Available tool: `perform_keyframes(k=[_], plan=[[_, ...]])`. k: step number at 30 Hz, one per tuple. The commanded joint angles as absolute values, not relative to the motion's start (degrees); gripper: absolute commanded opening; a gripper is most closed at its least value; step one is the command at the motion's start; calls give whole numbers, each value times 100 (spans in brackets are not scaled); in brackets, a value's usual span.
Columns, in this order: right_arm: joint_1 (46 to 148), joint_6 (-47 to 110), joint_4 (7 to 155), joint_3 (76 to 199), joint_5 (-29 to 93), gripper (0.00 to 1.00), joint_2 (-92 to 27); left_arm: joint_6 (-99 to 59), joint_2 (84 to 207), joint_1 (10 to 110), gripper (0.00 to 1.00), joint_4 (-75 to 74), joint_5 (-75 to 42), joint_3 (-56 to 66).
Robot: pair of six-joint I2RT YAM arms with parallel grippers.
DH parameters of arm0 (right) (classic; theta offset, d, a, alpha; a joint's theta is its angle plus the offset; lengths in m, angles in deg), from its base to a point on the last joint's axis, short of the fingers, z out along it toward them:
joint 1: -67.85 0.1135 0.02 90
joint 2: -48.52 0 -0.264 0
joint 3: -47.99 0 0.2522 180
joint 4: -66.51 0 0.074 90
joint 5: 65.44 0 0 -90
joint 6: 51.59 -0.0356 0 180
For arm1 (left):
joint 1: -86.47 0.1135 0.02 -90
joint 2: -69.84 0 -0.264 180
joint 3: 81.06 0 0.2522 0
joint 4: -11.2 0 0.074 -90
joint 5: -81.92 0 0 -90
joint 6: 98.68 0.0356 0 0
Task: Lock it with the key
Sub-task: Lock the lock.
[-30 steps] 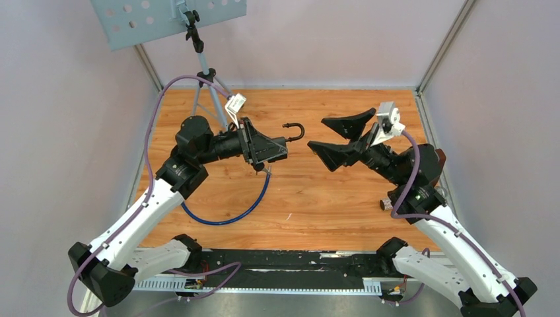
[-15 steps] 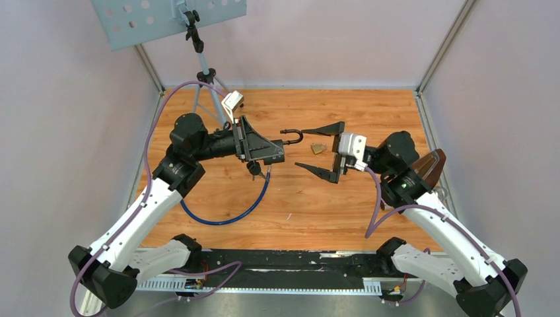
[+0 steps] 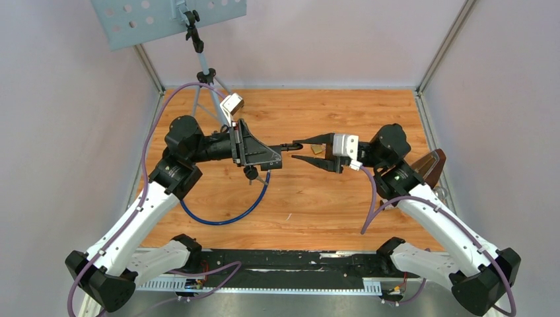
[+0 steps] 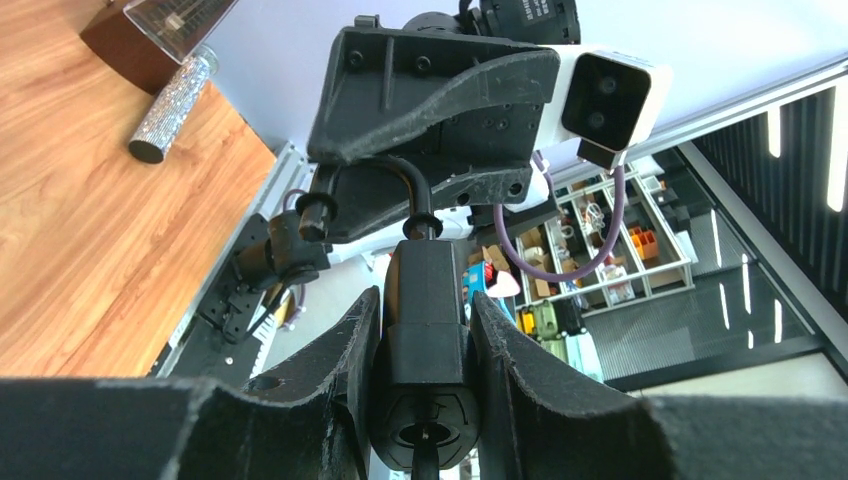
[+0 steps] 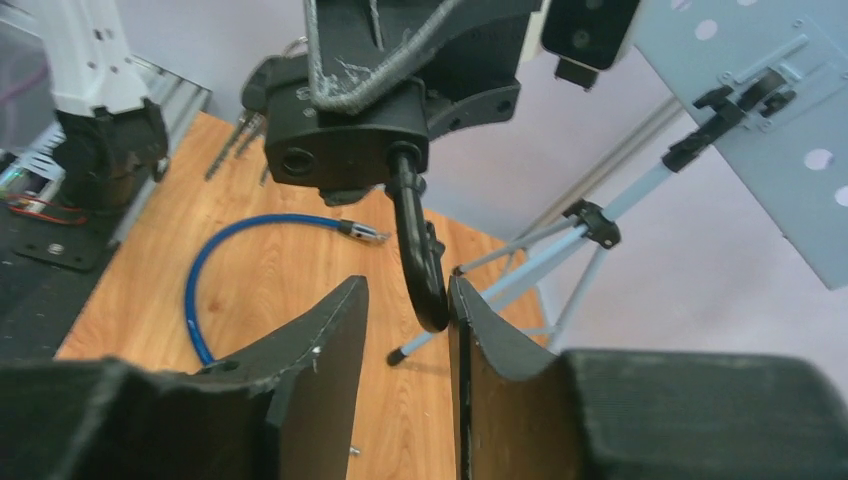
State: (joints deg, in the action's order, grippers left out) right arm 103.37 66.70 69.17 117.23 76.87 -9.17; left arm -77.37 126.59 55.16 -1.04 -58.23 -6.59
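Padlock [image 4: 425,340] clamped in L hand [image 4: 424,305], shackle [image 5: 412,215] betw. R hand [image 5: 405,295]'s part-open fingers, touching one.

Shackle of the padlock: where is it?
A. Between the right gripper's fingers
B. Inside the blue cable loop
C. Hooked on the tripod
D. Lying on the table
A: the right wrist view shows the shackle reaching down into the open right gripper.
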Motion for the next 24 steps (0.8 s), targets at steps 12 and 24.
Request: perform_keyframes(k=[12, 24], plan=[[10351, 2843, 7952, 12945, 7602, 19, -1061, -6343, 12480, 5545, 0, -71, -5652, -331], [10349, 2324, 7923, 12467, 6491, 61, -708, -5399, 12495, 5544, 0, -20, -5948, 36]])
